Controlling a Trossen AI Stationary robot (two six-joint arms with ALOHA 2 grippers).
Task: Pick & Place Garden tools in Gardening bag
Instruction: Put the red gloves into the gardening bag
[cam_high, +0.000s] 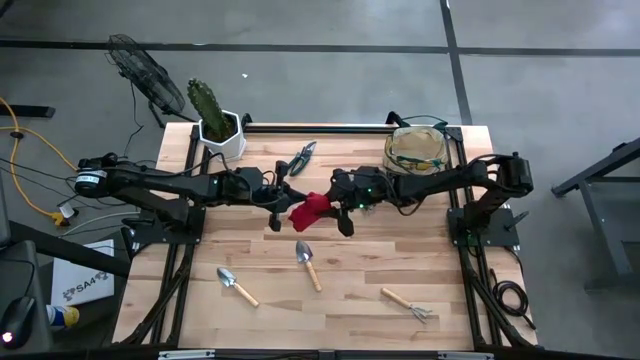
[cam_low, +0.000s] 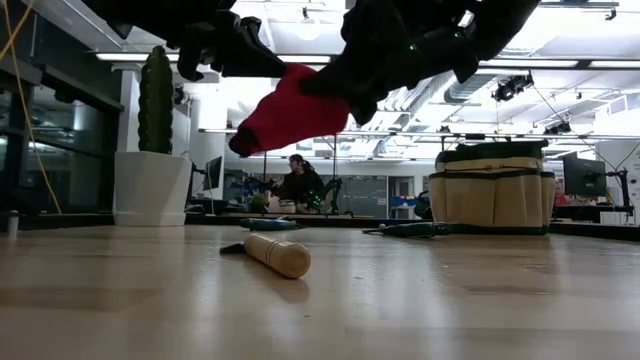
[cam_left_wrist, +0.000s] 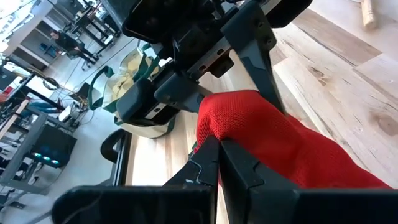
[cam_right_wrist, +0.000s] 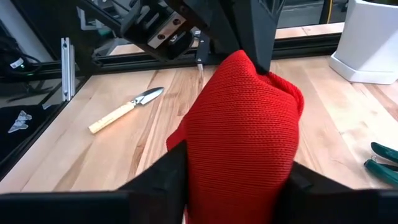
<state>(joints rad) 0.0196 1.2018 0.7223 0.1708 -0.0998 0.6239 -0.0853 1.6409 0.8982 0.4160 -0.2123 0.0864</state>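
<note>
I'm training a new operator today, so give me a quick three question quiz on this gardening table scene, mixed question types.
1. True or false: the red glove lies flat on the table.
2. Which pincers are on the glove? A) left only B) right only C) both
3. Fill in: the tool lying nearest the gardening bag along the table's far edge is the ____.

Key
1. False. It hangs in the air between the two arms, as the low view shows.
2. C. The left pincer is shut on one end, and the right pincer brackets the other end with a finger on each side.
3. Pruners, lying between the cactus pot and the bag.
</note>
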